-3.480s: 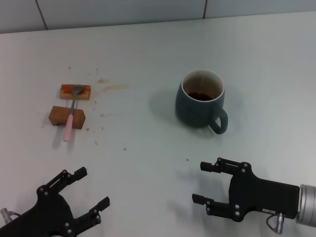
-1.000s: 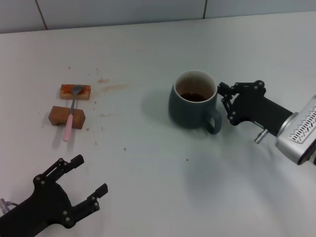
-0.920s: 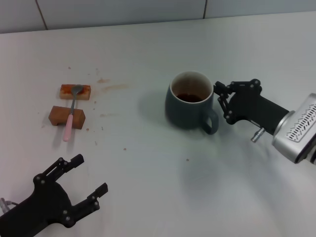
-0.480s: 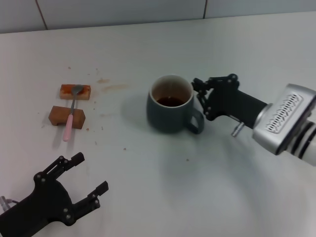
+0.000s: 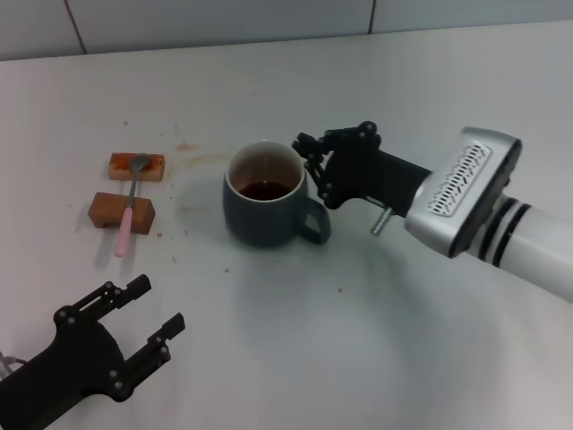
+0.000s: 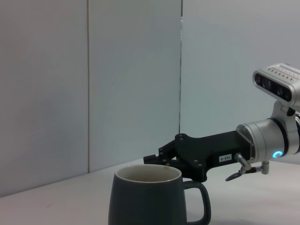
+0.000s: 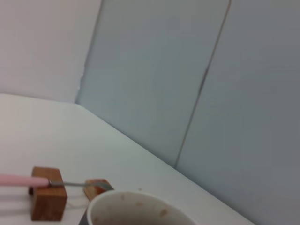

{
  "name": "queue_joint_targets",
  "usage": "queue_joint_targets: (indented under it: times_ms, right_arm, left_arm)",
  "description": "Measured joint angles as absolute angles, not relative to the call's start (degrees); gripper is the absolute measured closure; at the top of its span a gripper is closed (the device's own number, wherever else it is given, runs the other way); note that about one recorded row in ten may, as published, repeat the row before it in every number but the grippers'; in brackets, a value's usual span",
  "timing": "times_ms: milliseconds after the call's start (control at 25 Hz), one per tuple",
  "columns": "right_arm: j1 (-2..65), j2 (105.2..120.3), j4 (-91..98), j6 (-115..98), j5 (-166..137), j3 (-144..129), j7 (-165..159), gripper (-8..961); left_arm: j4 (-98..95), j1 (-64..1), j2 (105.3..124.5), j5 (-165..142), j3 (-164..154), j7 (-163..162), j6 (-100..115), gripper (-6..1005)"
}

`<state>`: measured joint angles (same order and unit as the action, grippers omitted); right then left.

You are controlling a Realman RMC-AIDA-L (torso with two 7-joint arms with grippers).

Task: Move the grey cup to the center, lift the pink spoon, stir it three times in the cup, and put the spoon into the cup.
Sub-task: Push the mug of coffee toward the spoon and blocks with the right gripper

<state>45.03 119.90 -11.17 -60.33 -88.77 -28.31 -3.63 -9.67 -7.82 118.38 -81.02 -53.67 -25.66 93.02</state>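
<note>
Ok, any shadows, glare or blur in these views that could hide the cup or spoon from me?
Head view: soft shadows beside the grey cup and under the right gripper; the pink spoon is sharp. Left wrist view: cup crisp, no glare. Right wrist view: the cup rim is close and blurred, while the spoon and brown blocks are soft but readable.

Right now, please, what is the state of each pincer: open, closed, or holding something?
Left pincer: open, holding nothing, low near the table's front edge.
Right pincer: against the grey cup by its handle side; almost fully closed.
</note>
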Motion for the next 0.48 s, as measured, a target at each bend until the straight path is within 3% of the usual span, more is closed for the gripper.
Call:
queue_joint_targets:
  times_ms: [280,480]
  right_arm:
    - [47.41,119.92,-13.18,-59.05,-88.76,-26.77,-3.65,900]
    - [48.49,119.91,-13.92,-58.16,-88.76,-26.76,-3.64,900]
  left_arm:
    - [-9.42,-7.72,118.32,-81.03,-53.65,-26.22,93.08,396]
    - [-8.87,-7.86,118.33,-81.04,-53.59,-26.22,93.13,359]
